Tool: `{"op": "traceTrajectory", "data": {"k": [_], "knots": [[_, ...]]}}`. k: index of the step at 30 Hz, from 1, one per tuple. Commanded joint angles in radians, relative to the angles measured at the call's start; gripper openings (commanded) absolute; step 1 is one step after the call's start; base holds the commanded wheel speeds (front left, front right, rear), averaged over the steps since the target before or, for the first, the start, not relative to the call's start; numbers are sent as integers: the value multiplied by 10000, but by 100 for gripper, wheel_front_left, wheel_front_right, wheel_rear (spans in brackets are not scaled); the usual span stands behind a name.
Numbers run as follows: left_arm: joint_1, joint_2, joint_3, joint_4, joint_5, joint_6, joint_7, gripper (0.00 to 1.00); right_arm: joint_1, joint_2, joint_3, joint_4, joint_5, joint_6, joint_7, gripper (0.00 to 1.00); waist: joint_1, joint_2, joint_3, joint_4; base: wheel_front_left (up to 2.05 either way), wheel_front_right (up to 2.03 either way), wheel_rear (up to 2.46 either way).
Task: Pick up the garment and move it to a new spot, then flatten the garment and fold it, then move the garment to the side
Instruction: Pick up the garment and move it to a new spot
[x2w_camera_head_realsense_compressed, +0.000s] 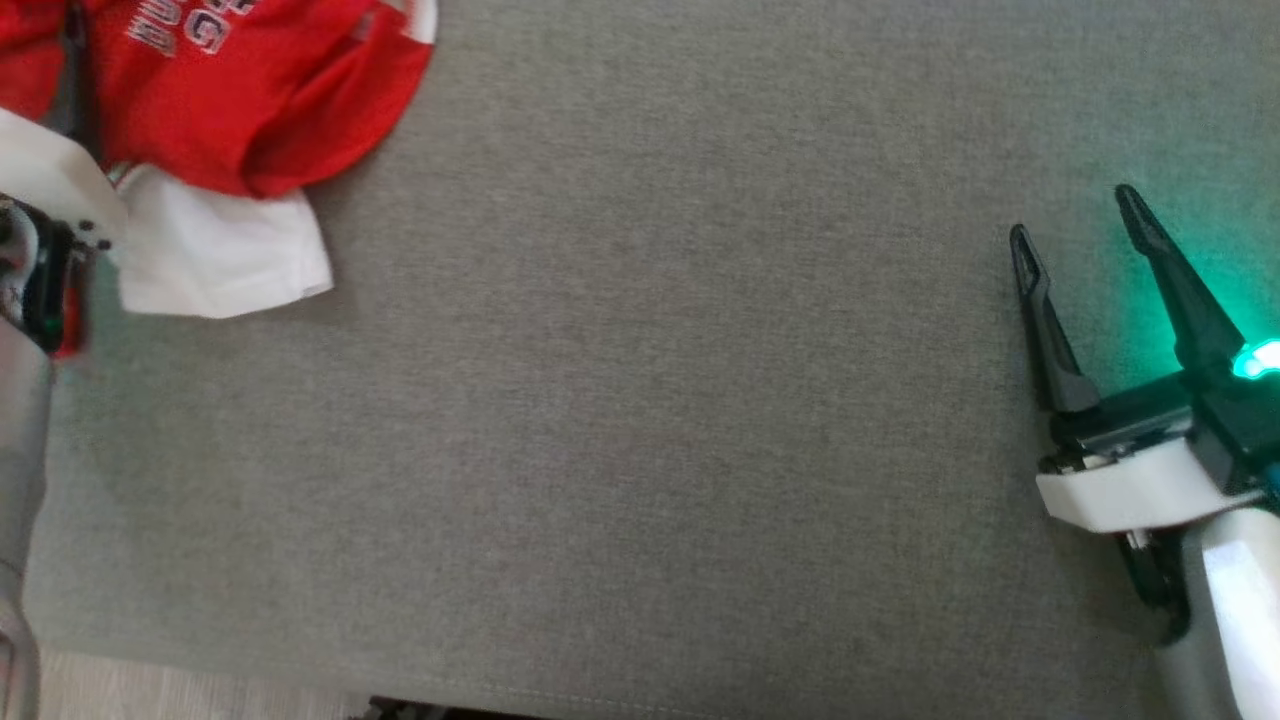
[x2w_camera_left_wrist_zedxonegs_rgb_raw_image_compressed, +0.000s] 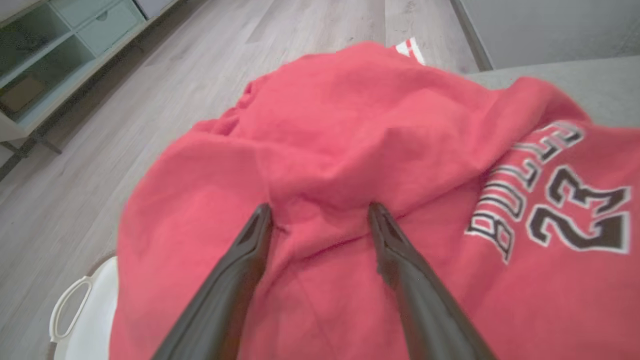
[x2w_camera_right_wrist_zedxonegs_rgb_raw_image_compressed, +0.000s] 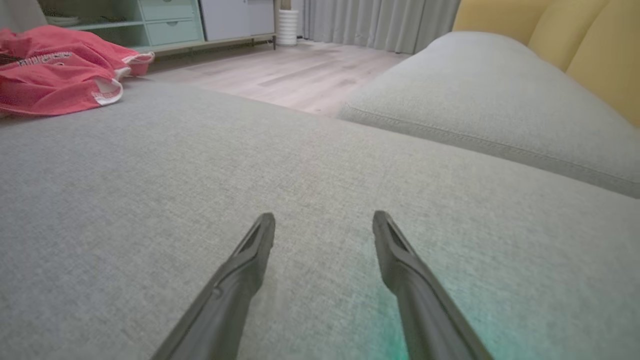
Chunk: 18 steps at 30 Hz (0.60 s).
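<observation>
Progress is barely begun — the crumpled red jersey with white trim (x2w_camera_head_realsense_compressed: 230, 100) lies bunched at the far-left corner of the grey fabric cushion (x2w_camera_head_realsense_compressed: 640, 400), unlifted, the left gripper (x2w_camera_left_wrist_zedxonegs_rgb_raw_image_compressed: 320, 212) spread astride a fold, the right gripper (x2w_camera_head_realsense_compressed: 1072, 215) spread over bare cushion well apart — moving, flattening and folding all remain.

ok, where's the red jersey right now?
Top left of the head view: the red jersey lies crumpled at the grey cushion's left end, the open left claw straddling a fold of it.
</observation>
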Motion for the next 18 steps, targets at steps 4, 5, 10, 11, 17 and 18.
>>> {"op": "traceTrajectory", "data": {"k": [4,5,10,11,17,18], "knots": [[-878,748,-353,739,-192,19,94,100,796,-70,100,-744,-25,-7,314,100,-2,0,464,-333,0,0,0],[-968,704,-461,889,-308,19,95,68,842,-63,90,-820,-29,-7,346,100,-2,0,474,-350,0,0,0],[-1066,795,-1329,1249,-930,19,-15,0,925,146,87,-709,17,-7,231,100,-2,0,36,-501,0,0,0],[-1075,917,-1378,1253,-1045,19,-207,0,905,189,124,-611,40,-7,163,100,-2,0,-105,-546,0,0,0],[-1239,1579,-1586,1005,-1356,19,-1532,0,883,611,361,309,256,-7,-357,100,-2,0,-1362,-794,0,0,0],[-1267,1667,-1661,861,-1339,19,-1655,0,917,692,395,488,306,-7,-446,100,-2,0,-1609,-826,0,0,0]]}}
